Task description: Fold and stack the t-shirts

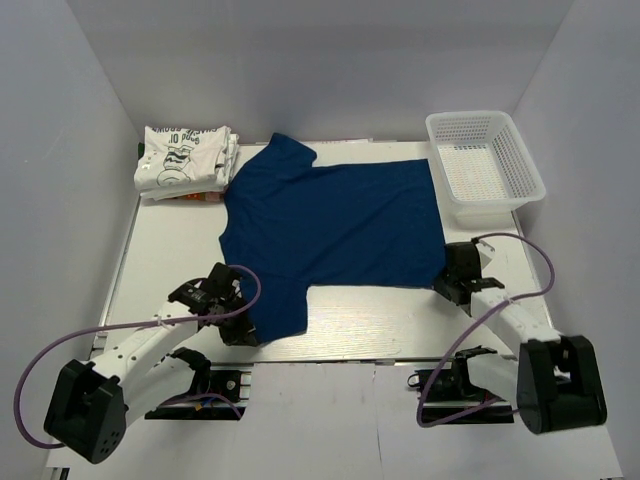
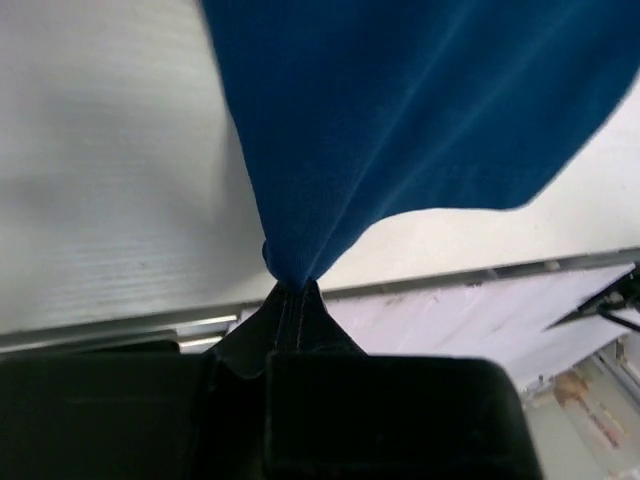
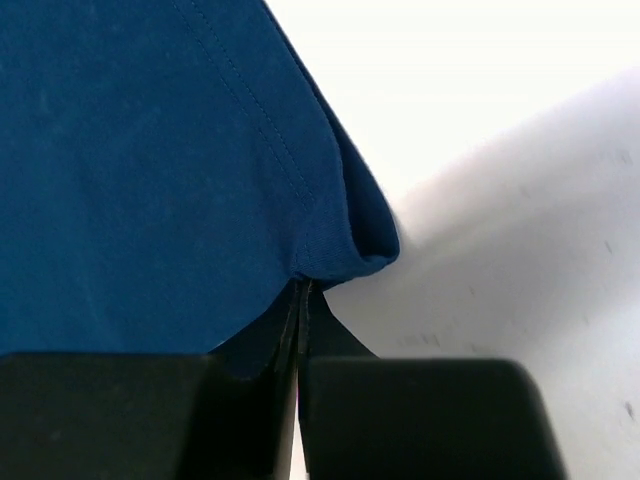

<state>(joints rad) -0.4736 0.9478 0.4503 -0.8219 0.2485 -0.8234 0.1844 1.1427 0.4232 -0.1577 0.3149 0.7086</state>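
A large navy-blue t-shirt [image 1: 335, 225] lies spread across the middle of the table. My left gripper [image 1: 240, 322] is shut on its near left sleeve, and the cloth [image 2: 400, 110] bunches into the closed tips [image 2: 291, 287]. My right gripper [image 1: 447, 283] is shut on the shirt's near right hem corner [image 3: 345, 240], pinched at the fingertips [image 3: 305, 285]. Folded white t-shirts [image 1: 185, 160] with dark print sit stacked at the far left corner.
A white mesh basket [image 1: 485, 160] stands at the far right. The table's near edge [image 1: 350, 358] runs on my side of both grippers. White walls close in the left, right and back.
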